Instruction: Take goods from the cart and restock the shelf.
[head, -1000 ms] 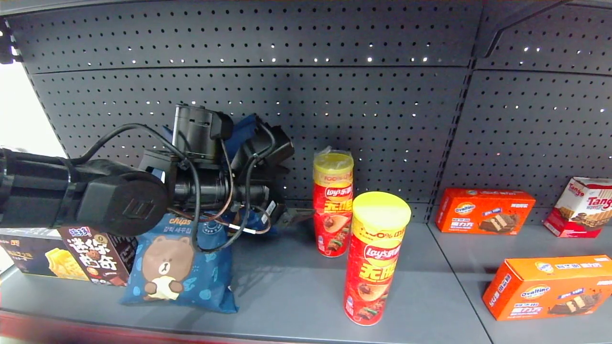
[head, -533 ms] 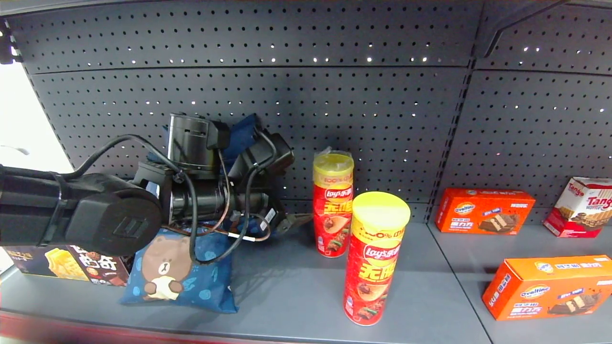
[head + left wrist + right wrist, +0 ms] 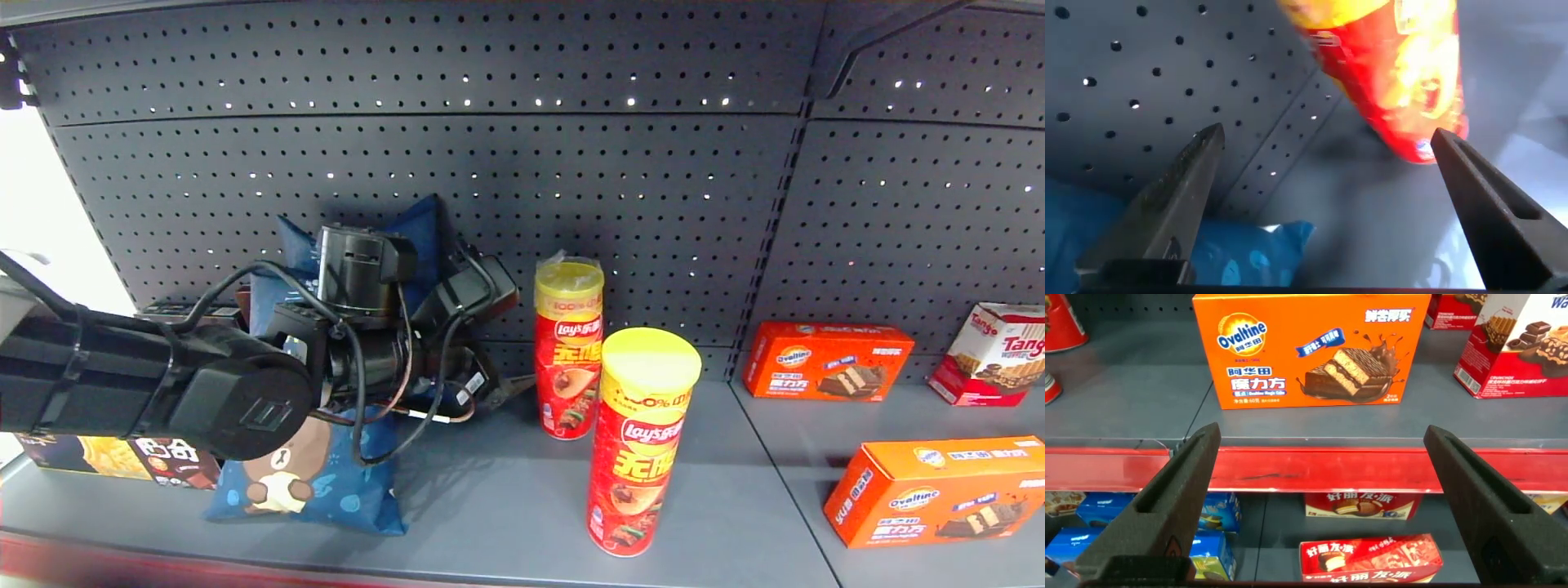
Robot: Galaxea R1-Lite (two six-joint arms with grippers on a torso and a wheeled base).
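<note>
My left gripper (image 3: pixel 513 385) sits low over the grey shelf (image 3: pixel 490 506), near the pegboard back and just left of the rear red chip can (image 3: pixel 569 347). In the left wrist view its gripper (image 3: pixel 1327 135) is open and holds nothing, with that red can (image 3: pixel 1404 73) ahead and a blue snack bag (image 3: pixel 1249 257) beside it. One blue bag (image 3: pixel 416 229) leans upright on the pegboard behind the arm. Another, with a bear print (image 3: pixel 310 482), lies under the arm. My right gripper (image 3: pixel 1321 431) is open before the shelf's red front edge, facing an orange box (image 3: pixel 1306 351).
A second red can (image 3: pixel 641 441) stands nearer the shelf front. Two orange boxes (image 3: pixel 829 361) (image 3: pixel 939 490) and a red-and-white wafer box (image 3: pixel 996 351) lie to the right. A dark snack box (image 3: pixel 122 457) sits at far left. Free shelf floor lies between the bear bag and the front can.
My left arm has sunk lower and shifted a little to the right. More of the upright blue bag shows behind it. The cans and boxes have not moved.
</note>
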